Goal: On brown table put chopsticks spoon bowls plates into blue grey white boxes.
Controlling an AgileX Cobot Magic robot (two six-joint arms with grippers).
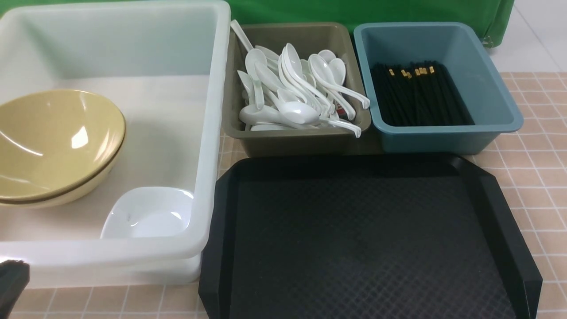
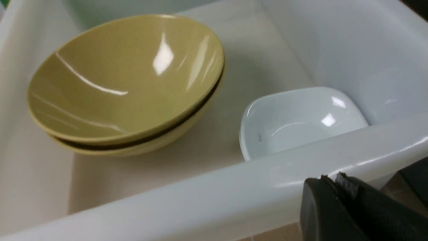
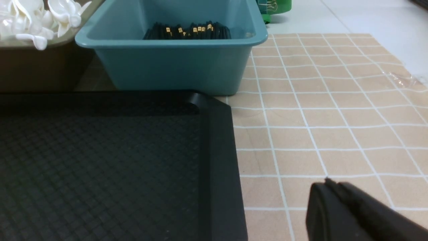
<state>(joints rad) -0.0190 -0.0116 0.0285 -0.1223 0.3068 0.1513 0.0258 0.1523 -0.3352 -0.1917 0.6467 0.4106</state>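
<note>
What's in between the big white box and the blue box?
The grey box, full of white spoons, sits between the white box and the blue box. The front view shows it.

no readable text, labels, brands or numbers anywhere in views.

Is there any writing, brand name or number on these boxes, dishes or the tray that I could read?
None can be read.
white box, grey box, blue box, black tray: no label shows.
Yellow bowls and white plate: plain.
Chopsticks: gold bands only, too small to show any marks.
A red patch among the spoons: too hidden to read.
</note>
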